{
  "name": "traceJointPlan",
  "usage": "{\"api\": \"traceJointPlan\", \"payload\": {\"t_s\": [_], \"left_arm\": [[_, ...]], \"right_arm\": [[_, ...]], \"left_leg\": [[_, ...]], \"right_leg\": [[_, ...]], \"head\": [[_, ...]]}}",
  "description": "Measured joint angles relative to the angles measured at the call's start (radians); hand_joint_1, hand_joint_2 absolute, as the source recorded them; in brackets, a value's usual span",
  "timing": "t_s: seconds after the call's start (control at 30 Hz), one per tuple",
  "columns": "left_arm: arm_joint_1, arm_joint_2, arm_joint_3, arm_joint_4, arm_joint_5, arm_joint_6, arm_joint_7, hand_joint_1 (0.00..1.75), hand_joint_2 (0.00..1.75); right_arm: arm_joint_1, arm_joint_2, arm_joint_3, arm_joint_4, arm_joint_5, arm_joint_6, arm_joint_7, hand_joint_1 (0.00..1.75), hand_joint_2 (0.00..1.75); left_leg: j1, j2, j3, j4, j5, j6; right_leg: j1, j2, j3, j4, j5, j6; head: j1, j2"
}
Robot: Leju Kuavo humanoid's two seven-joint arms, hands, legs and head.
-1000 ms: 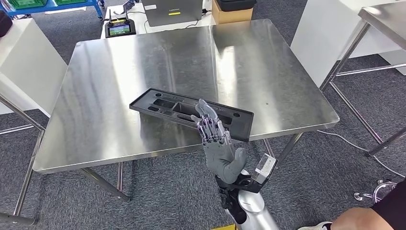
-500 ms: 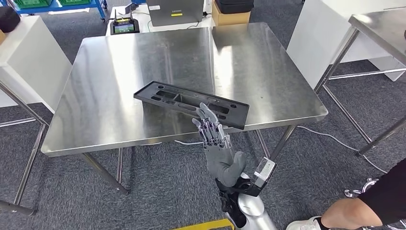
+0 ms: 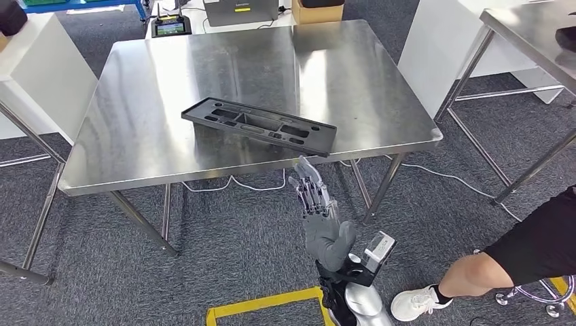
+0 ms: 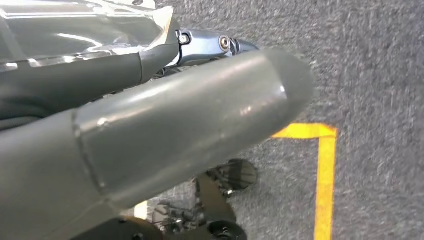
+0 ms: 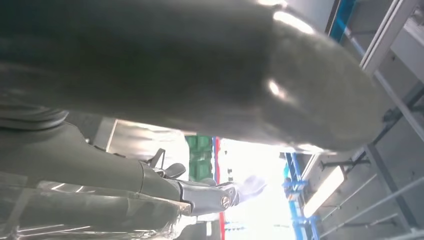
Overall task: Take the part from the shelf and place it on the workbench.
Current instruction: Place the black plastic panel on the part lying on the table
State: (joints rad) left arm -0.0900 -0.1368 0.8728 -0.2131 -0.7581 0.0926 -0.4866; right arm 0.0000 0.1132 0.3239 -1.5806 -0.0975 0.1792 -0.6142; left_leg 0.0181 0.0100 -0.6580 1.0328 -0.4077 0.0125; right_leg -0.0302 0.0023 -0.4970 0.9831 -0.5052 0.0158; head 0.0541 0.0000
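Observation:
The part, a long black moulded tray with several recesses, lies flat on the steel workbench near its front edge, one end reaching the rim. My right hand is raised in front of the bench, below the table edge, fingers straight and spread, holding nothing and apart from the part. In the right wrist view its thick thumb is close up with nothing against it. My left hand hangs over the carpet, thumb and a dark finger stretched out, with nothing in it.
A person's leg and shoe stand at the right by my arm. Yellow floor tape runs below my hand. A second steel table stands at the right, a white cabinet at the left, boxes and a screen device behind the bench.
The whole view has pulled back from the bench. My right hand, whose fingertips were over the part, is now off the table in front of its edge; the part stays on the bench.

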Motion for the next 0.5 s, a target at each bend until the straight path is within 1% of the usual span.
{"api": "traceJointPlan", "payload": {"t_s": [0.03, 0.07, 0.1, 0.13, 0.17, 0.2, 0.23, 0.27, 0.3, 0.33, 0.37, 0.4, 0.43, 0.47, 0.5], "left_arm": [[0.003, 0.000, 0.001, 0.001, 0.000, 0.000, -0.003, 0.00, 0.00], [0.004, 0.000, 0.001, 0.001, 0.000, 0.000, -0.005, 0.00, 0.00], [0.005, 0.000, 0.001, 0.002, 0.000, -0.001, -0.006, 0.00, 0.00], [0.005, 0.001, 0.002, 0.002, 0.000, -0.001, -0.006, 0.00, 0.00], [0.005, 0.001, 0.002, 0.002, 0.000, -0.001, -0.006, 0.00, 0.00], [0.006, 0.002, 0.003, 0.002, 0.001, -0.001, -0.006, 0.00, 0.00], [0.006, 0.003, 0.004, 0.002, 0.001, -0.001, -0.006, 0.00, 0.00], [0.006, 0.004, 0.005, 0.002, 0.002, -0.001, -0.005, 0.00, 0.00], [0.006, 0.005, 0.007, 0.002, 0.003, 0.000, -0.005, 0.00, 0.00], [0.006, 0.006, 0.008, 0.002, 0.004, 0.000, -0.005, 0.00, 0.00], [0.007, 0.007, 0.009, 0.003, 0.005, 0.001, -0.004, 0.00, 0.00], [0.007, 0.007, 0.011, 0.004, 0.006, 0.002, -0.001, 0.00, 0.00], [0.008, 0.008, 0.013, 0.004, 0.008, 0.004, 0.002, 0.00, 0.00], [0.007, 0.008, 0.015, 0.005, 0.011, 0.005, 0.005, 0.00, 0.00], [0.007, 0.007, 0.016, 0.006, 0.012, 0.007, 0.008, 0.00, 0.00]], "right_arm": [[0.004, 0.000, -0.004, 0.001, 0.004, -0.007, -0.004, 0.00, 0.00], [0.009, 0.000, -0.008, 0.002, 0.007, -0.016, -0.008, 0.00, 0.00], [0.015, 0.000, -0.013, 0.003, 0.012, -0.027, -0.012, 0.00, 0.00], [0.021, -0.001, -0.020, 0.004, 0.018, -0.040, -0.014, 0.00, 0.00], [0.028, -0.002, -0.028, 0.006, 0.022, -0.056, -0.015, 0.00, 0.00], [0.035, -0.003, -0.038, 0.008, 0.025, -0.073, -0.013, 0.00, 0.00], [0.041, -0.004, -0.051, 0.010, 0.024, -0.089, -0.010, 0.00, 0.00], [0.047, -0.005, -0.065, 0.013, 0.022, -0.104, -0.007, 0.00, 0.00], [0.054, -0.006, -0.080, 0.014, 0.019, -0.116, -0.002, 0.00, 0.00], [0.059, -0.006, -0.094, 0.016, 0.018, -0.126, 0.002, 0.00, 0.00], [0.065, -0.007, -0.107, 0.018, 0.020, -0.135, 0.007, 0.00, 0.00], [0.070, -0.007, -0.119, 0.020, 0.024, -0.145, 0.013, 0.00, 0.00], [0.076, -0.006, -0.132, 0.024, 0.032, -0.158, 0.022, 0.00, 0.00], [0.081, -0.006, -0.146, 0.029, 0.041, -0.173, 0.033, 0.00, 0.00], [0.084, -0.006, -0.163, 0.038, 0.051, -0.191, 0.047, 0.00, 0.00]], "left_leg": [[0.003, -0.002, -0.015, 0.046, -0.047, -0.005], [0.003, -0.003, -0.033, 0.106, -0.100, -0.009], [0.004, -0.003, -0.049, 0.172, -0.145, -0.013], [0.005, -0.003, -0.057, 0.223, -0.167, -0.016], [0.006, -0.003, -0.049, 0.245, -0.165, -0.017], [0.007, -0.003, -0.022, 0.232, -0.147, -0.017], [0.008, -0.003, 0.023, 0.183, -0.120, -0.015], [0.008, -0.005, 0.078, 0.111, -0.104, -0.013], [0.007, -0.008, 0.128, 0.040, -0.098, -0.008], [0.005, -0.012, 0.161, -0.012, -0.099, -0.003], [0.001, -0.015, 0.175, -0.039, -0.106, 0.002], [-0.004, -0.017, 0.177, -0.047, -0.106, 0.008], [-0.006, -0.016, 0.170, -0.050, -0.099, 0.016], [-0.007, -0.013, 0.165, -0.055, -0.089, 0.024], [-0.007, -0.010, 0.156, -0.060, -0.077, 0.034]], "right_leg": [[-0.002, -0.002, -0.010, -0.001, 0.010, -0.011], [0.001, -0.003, -0.019, 0.000, 0.020, -0.019], [0.003, -0.005, -0.030, 0.000, 0.030, -0.023], [0.004, -0.006, -0.041, 0.001, 0.040, -0.022], [0.005, -0.006, -0.052, 0.002, 0.050, -0.020], [0.005, -0.006, -0.063, 0.003, 0.059, -0.017], [0.005, -0.006, -0.073, 0.003, 0.067, -0.012], [0.005, -0.006, -0.080, 0.004, 0.075, -0.008], [0.005, -0.006, -0.085, 0.004, 0.082, -0.002], [0.006, -0.007, -0.088, 0.004, 0.088, 0.005], [0.007, -0.007, -0.091, 0.004, 0.095, 0.013], [0.007, -0.007, -0.092, 0.002, 0.102, 0.021], [0.008, -0.007, -0.094, -0.001, 0.108, 0.030], [0.008, -0.007, -0.099, 0.002, 0.108, 0.034], [0.009, -0.006, -0.110, 0.019, 0.090, 0.034]], "head": [[-0.001, 0.000], [-0.003, 0.000], [-0.004, 0.000], [-0.004, 0.000], [-0.004, 0.000], [-0.004, 0.000], [-0.004, 0.000], [-0.004, 0.000], [-0.003, 0.000], [-0.002, 0.000], [-0.002, 0.000], [-0.001, 0.000], [0.000, 0.000], [-0.001, 0.000], [0.000, 0.000]]}}
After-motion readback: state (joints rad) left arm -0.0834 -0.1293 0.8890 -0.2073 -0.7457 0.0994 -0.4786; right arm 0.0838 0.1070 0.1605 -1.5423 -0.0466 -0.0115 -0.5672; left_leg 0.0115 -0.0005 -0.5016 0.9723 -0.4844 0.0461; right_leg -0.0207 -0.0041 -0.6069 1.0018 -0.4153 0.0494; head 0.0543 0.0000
